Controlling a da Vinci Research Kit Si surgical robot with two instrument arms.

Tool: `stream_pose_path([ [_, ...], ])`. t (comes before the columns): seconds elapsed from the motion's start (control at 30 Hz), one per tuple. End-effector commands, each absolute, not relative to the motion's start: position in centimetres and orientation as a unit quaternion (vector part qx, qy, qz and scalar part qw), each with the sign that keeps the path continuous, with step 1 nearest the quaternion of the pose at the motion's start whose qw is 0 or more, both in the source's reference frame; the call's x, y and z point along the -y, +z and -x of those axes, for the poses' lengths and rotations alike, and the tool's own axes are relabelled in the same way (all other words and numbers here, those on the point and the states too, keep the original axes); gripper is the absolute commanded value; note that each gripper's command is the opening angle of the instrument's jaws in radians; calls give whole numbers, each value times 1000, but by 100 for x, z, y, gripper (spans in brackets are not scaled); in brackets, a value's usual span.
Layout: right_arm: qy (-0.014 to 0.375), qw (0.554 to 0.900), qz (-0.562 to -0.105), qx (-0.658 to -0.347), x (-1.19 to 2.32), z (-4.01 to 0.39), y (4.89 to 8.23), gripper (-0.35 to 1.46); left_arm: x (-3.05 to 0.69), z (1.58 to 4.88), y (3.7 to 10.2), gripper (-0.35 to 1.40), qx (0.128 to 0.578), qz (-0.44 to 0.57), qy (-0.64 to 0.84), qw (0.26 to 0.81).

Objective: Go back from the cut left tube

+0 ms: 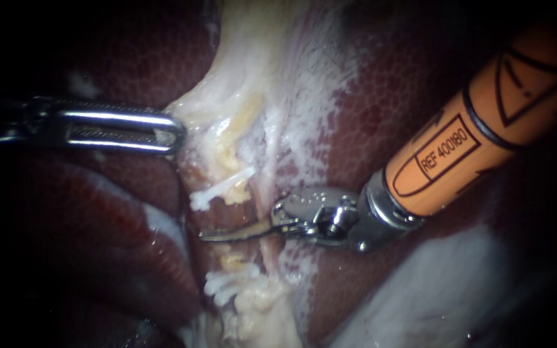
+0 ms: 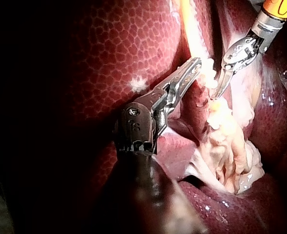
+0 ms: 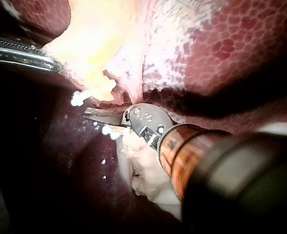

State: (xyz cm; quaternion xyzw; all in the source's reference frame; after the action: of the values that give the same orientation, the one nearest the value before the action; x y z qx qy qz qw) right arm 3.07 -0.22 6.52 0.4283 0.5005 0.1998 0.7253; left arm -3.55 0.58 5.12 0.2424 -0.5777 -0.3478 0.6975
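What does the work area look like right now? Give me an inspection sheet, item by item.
Surface: dark red mottled liver, wet and glistening.
Job's things: pale yellowish tissue running down the middle; single white clip above a gap in it, cluster of white clips below the gap.
Clutter: nothing seen.
Tools: silver left instrument, jaws shut on the edge of the pale yellowish tissue; orange-shafted right instrument, thin blades shut, lying in the gap between the clips.
Cables: nothing seen.
Surroundings: dark, nothing seen.
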Motion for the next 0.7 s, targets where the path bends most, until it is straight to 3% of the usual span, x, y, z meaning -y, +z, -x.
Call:
stream_pose_path([
  [0.03,200,725,-428,-501,22,-307,652,-35,-58,355,512,-35,578,-242,-348,698],
  [0.47,213,716,-437,-500,22,-307,656,-35,-58,354,512,-35,578,-242,-348,697],
  [0.7,213,717,-437,-499,28,-308,661,19,-58,354,512,-35,578,-242,-348,697],
])
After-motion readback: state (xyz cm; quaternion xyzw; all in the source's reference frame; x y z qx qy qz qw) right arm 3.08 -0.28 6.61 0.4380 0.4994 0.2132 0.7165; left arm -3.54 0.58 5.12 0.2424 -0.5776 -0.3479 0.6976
